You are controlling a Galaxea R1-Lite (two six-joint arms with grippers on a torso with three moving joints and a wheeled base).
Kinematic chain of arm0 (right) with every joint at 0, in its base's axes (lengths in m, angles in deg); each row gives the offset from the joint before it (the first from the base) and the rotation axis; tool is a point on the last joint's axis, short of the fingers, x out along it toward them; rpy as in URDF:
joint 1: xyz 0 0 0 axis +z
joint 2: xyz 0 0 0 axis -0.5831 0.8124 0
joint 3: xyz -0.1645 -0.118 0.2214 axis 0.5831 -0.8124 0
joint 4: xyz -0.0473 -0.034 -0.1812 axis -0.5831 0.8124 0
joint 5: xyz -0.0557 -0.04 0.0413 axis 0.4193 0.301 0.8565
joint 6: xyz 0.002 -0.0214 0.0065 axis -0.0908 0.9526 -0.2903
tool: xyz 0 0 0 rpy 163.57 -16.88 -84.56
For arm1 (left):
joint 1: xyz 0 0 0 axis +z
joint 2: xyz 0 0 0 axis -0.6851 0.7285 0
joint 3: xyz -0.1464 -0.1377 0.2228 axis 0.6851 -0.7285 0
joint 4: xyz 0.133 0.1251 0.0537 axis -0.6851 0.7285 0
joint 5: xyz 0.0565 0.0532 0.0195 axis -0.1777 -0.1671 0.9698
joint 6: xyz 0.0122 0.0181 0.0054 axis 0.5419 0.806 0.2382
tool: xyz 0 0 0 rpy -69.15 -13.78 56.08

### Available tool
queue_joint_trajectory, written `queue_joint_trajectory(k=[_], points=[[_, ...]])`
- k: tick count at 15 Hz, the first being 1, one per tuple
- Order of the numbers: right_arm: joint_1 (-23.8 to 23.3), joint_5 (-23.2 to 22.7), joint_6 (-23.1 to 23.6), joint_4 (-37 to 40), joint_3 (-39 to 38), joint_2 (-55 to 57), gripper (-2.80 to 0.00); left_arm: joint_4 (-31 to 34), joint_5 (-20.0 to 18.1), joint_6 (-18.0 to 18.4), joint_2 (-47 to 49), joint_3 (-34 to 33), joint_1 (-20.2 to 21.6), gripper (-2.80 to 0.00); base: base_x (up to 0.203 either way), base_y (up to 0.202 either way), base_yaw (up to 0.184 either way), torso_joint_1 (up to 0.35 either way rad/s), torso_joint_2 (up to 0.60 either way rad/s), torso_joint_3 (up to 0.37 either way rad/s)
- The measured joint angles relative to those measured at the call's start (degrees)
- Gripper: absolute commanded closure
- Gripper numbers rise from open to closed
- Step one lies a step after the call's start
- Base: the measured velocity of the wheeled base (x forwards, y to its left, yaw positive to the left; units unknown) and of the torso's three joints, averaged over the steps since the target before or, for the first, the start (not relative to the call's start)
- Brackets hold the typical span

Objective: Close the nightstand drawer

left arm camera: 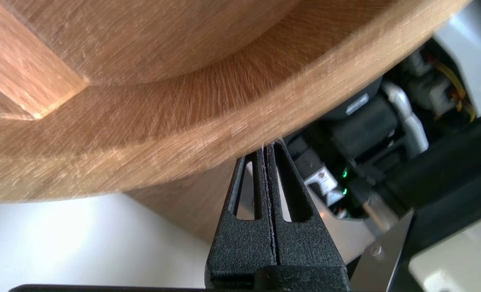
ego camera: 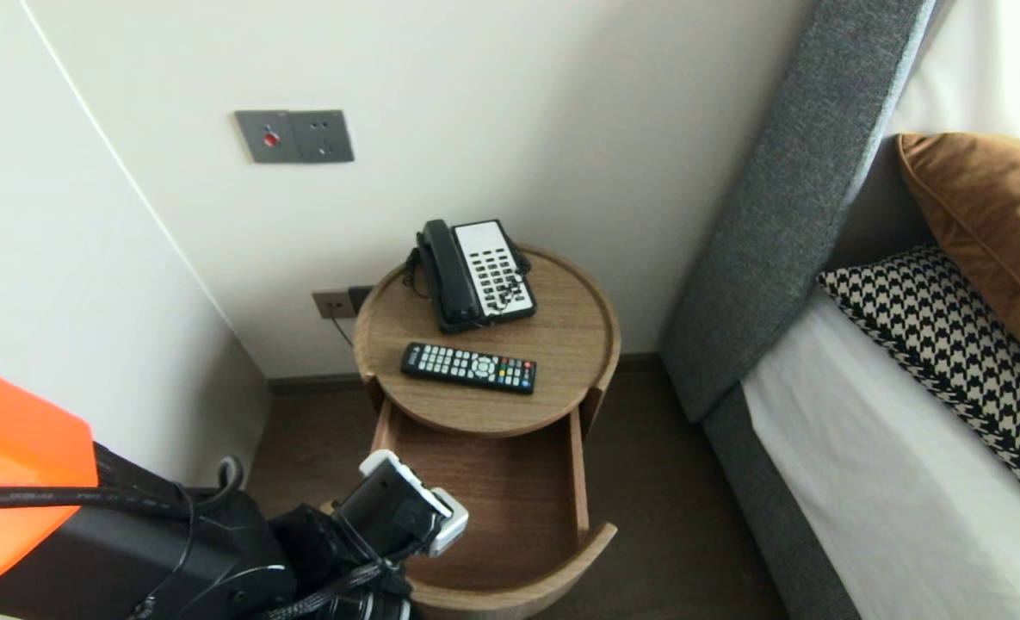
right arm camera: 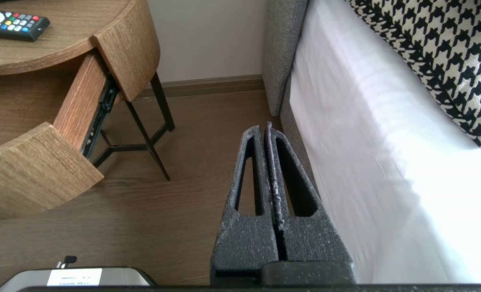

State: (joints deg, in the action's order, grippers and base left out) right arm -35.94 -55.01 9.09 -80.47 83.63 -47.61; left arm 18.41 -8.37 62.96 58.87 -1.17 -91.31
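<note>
Presently the left gripper (left arm camera: pixel 268 147) is fully closed, its two fingers pressed flat together with nothing between them. So joined, they form one narrow wedge. Its tip sits at the lower edge of the curved drawer front (left arm camera: pixel 208 121), apparently touching the wood from below and outside. The drawer (ego camera: pixel 510 499) stands well out from under the round bedside table (ego camera: pixel 574 344), low in front of the robot, so its front edge is exposed to the arm reaching in from the left. On the tabletop above, a remote control (ego camera: pixel 468 368) lies flat near the front rim, with a telephone (ego camera: pixel 475 274) behind it toward the wall. The right gripper (right arm camera: pixel 266 129), likewise closed and holding nothing, hangs idle over the wooden floor (right arm camera: pixel 191 121) between table and bed (right arm camera: pixel 366 142).
</note>
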Motion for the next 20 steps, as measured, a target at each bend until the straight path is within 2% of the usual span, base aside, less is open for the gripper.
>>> queue_joint_trajectory(k=[7, 10, 14, 17, 20], points=[[0.0, 0.0, 0.0, 0.0, 0.0, 0.0, 0.00, -7.9, -0.1, -3.1, 1.7, 1.9, 4.4, 0.00, 0.000, 0.000, 0.000, 0.000, 0.00, 0.000], [0.0, 0.0, 0.0, 0.0, 0.0, 0.0, 0.00, -8.1, -0.5, -5.4, 2.7, 3.5, 7.3, 0.00, 0.000, 0.000, 0.000, 0.000, 0.00, 0.000], [0.0, 0.0, 0.0, 0.0, 0.0, 0.0, 0.00, -8.3, -1.3, -6.2, 5.0, 7.2, 11.4, 0.00, 0.000, 0.000, 0.000, 0.000, 0.00, 0.000], [0.0, 0.0, 0.0, 0.0, 0.0, 0.0, 0.00, -8.3, -1.4, -10.2, 7.2, 11.2, 13.2, 0.00, 0.000, 0.000, 0.000, 0.000, 0.00, 0.000], [0.0, 0.0, 0.0, 0.0, 0.0, 0.0, 0.00, -8.3, -1.4, -12.7, 9.8, 15.0, 14.2, 0.00, 0.000, 0.000, 0.000, 0.000, 0.00, 0.000]])
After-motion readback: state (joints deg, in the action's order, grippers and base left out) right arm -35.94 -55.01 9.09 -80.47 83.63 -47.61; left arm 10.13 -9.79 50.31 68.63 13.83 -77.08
